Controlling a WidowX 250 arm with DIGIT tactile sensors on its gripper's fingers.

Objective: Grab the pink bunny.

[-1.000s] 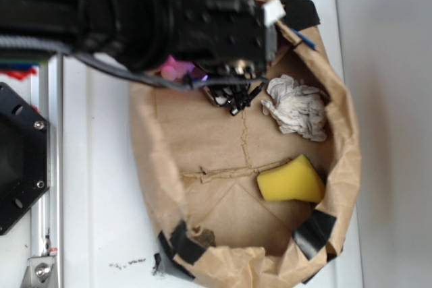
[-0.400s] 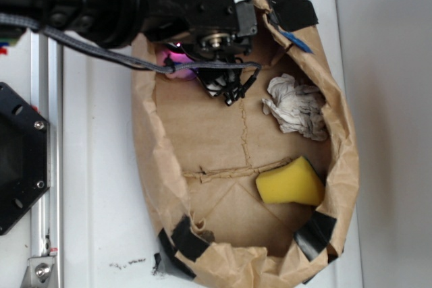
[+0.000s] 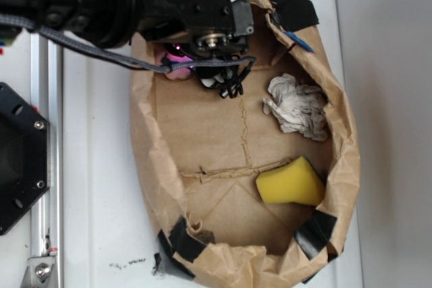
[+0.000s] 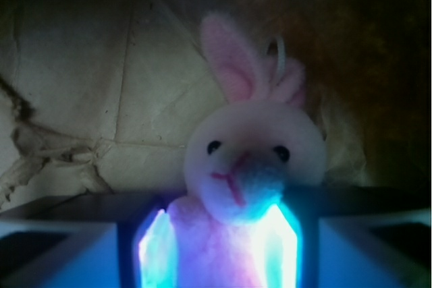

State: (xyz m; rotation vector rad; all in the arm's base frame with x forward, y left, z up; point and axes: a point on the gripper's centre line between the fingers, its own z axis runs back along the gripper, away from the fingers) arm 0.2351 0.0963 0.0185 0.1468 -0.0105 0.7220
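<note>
Nearest the wrist camera, the gripper [image 4: 219,247] has its two lit fingers [image 4: 154,251] standing either side of the pink bunny [image 4: 250,160], hugging the body just below the face; whether they press firmly enough to hold it, I cannot tell. From outside, the bunny [image 3: 177,67] lies at about eleven o'clock in the paper bag [image 3: 347,166], against its wall. The plush could squirm out on lifting, since it is soft and the hold sits low. Farther off, toward three o'clock, lies the paper ball [image 3: 297,107], and at five o'clock the yellow sponge [image 3: 290,181].
</note>
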